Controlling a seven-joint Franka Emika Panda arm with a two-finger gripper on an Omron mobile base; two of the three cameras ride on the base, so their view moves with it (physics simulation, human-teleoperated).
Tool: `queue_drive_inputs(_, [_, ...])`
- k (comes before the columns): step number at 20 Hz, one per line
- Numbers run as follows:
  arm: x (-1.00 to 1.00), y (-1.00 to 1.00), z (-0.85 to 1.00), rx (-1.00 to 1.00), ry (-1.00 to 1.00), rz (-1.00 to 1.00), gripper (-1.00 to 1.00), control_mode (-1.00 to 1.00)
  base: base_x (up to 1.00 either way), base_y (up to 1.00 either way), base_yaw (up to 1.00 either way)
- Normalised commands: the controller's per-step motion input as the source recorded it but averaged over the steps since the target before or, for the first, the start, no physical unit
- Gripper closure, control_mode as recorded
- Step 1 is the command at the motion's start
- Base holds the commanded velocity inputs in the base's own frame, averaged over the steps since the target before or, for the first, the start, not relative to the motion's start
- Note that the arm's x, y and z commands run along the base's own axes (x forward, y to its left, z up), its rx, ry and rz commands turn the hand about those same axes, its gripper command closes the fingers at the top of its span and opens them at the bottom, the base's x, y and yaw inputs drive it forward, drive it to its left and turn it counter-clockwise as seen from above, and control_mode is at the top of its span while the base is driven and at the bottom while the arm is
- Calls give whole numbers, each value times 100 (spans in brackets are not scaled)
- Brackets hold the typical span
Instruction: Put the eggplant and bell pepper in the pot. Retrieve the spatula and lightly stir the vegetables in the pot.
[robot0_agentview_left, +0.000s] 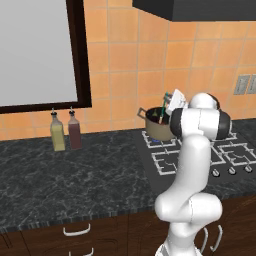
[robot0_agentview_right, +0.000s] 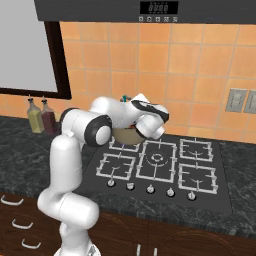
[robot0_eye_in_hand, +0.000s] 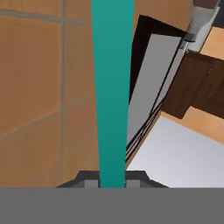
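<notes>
One Pot on the Hob, Spatula Gripped Above It

One brownish-grey pot (robot0_agentview_left: 159, 127) stands on the rear left burner of the black gas hob (robot0_agentview_left: 172, 162), its dark inside partly hidden by the robot's hand. A thin teal-green stick, the spatula (robot0_agentview_left: 161, 116), slants down into the pot; what else lies in it cannot be made out. In the hand view the spatula's teal handle (robot0_eye_in_hand: 112, 87) runs straight up from the gripper (robot0_eye_in_hand: 112, 180), whose fingers are closed tight on it. Two bottles, one yellow (robot0_agentview_left: 57, 132) and one dark red (robot0_agentview_left: 74, 131), stand together on the dark counter (robot0_agentview_left: 75, 175), well left of the pot.
</notes>
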Motion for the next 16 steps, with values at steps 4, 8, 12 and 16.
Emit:
queue_drive_inputs(4, [-19, 0, 11, -2, -6, -1, 100, -100, 0, 0, 0])
queue_drive_inputs(8, [-27, 0, 40, 0, 0, -6, 100, -100, 0, 0, 0])
queue_drive_inputs(12, [-38, 2, 6, 0, 1, -9, 100, -100, 0, 0, 0])
queue_drive_inputs(16, [-13, 19, -5, 0, 2, -3, 100, -100, 0, 0, 0])
